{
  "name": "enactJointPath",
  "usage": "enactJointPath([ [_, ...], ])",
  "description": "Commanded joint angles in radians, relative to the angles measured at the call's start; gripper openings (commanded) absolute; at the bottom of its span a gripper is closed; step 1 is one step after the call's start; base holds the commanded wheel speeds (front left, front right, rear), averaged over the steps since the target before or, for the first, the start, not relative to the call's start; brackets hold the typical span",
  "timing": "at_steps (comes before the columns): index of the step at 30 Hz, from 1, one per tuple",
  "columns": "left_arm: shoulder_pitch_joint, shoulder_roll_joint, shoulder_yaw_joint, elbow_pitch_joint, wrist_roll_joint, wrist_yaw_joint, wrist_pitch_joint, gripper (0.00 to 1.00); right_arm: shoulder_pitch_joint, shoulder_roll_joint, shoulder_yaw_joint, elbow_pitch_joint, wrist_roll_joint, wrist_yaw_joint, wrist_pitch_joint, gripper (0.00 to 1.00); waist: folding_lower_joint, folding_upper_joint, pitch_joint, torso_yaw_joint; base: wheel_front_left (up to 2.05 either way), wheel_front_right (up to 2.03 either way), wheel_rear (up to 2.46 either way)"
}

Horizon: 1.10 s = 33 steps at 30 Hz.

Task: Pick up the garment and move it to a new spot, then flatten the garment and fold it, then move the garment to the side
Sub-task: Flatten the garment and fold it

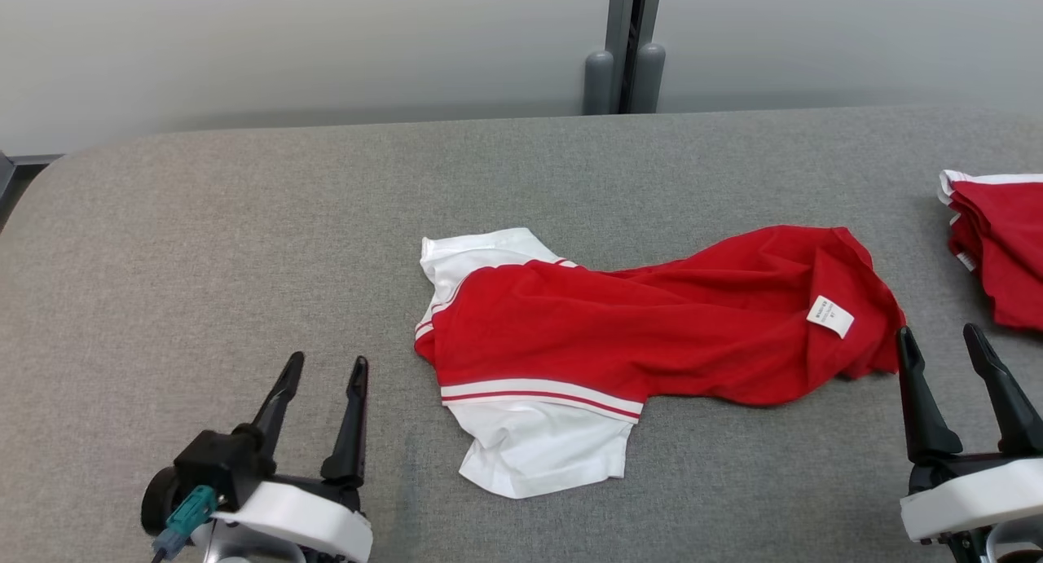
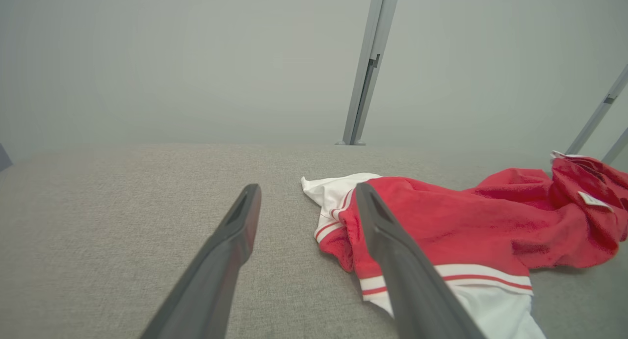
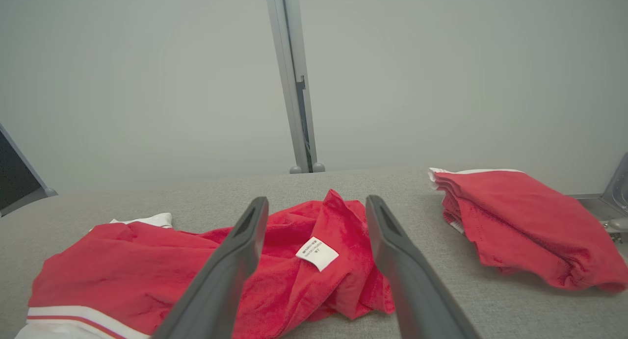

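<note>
The left gripper (image 1: 328, 359) and right gripper (image 1: 937, 331) stand open and empty at the near side of the table (image 1: 204, 221). They flank a red-and-white garment (image 1: 635, 327) lying crumpled at mid-table, label showing, with the right fingertips just beside its red end. Nothing looks lifted, flattened or folded yet, so the whole job appears to lie ahead. Farther right sits a folded red pile (image 1: 1002, 245).

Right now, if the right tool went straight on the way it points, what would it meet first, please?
That can't be settled from here. The garment's crumpled red end, with the white label, lies ahead of the open right tool in its wrist view, but how high the tool hangs is unclear, so whether it would meet the garment or pass over it can't be told.
</note>
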Motion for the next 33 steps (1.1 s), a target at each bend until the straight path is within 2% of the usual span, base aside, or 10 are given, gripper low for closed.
enactJointPath([
  [1,-0.028,0.002,-0.011,-0.002,0.002,-0.011,0.009,1.00,-0.012,0.000,-0.001,-0.005,-0.002,0.000,0.002,1.00,0.0000,-0.0001,0.012,0.001,0.00,0.00,0.00],
  [7,-0.043,-0.023,-0.106,0.034,-0.016,-0.076,0.098,1.00,-0.027,-0.001,0.019,0.006,0.002,0.000,-0.005,1.00,0.0000,-0.0001,0.046,-0.014,0.00,0.00,0.00],
  [11,-0.020,-0.036,-0.162,0.068,-0.041,-0.100,0.166,1.00,-0.038,0.002,0.023,0.018,0.007,0.000,-0.013,1.00,0.0000,-0.0001,0.061,-0.027,0.00,0.00,0.00],
  [17,-0.016,-0.039,-0.208,0.147,-0.041,-0.101,0.245,1.00,-0.041,0.008,0.028,0.031,0.009,0.000,-0.021,1.00,0.0000,-0.0001,0.077,-0.042,0.00,0.00,0.00],
  [21,-0.032,-0.043,-0.217,0.178,-0.039,-0.093,0.253,1.00,-0.047,0.008,0.025,0.039,0.013,0.000,-0.029,1.00,0.0000,-0.0001,0.087,-0.049,0.00,0.00,0.00],
  [22,-0.037,-0.044,-0.217,0.181,-0.040,-0.093,0.248,0.84,-0.048,0.008,0.023,0.040,0.014,0.000,-0.030,1.00,0.0000,-0.0001,0.089,-0.050,0.00,0.00,0.00],
  [23,-0.042,-0.044,-0.216,0.184,-0.041,-0.093,0.245,0.35,-0.048,0.008,0.019,0.043,0.017,0.000,-0.031,1.00,0.0000,-0.0001,0.092,-0.051,0.00,0.00,0.00],
  [24,-0.047,-0.043,-0.212,0.183,-0.041,-0.093,0.234,0.00,-0.048,0.006,0.014,0.045,0.017,0.000,-0.031,1.00,0.0000,-0.0001,0.094,-0.051,0.00,0.00,0.00],
  [33,-0.073,-0.028,-0.200,0.186,-0.048,-0.088,0.204,0.00,-0.068,-0.021,-0.035,0.102,0.030,0.000,-0.031,1.00,0.0000,-0.0001,0.110,-0.036,0.00,0.00,0.00],
])
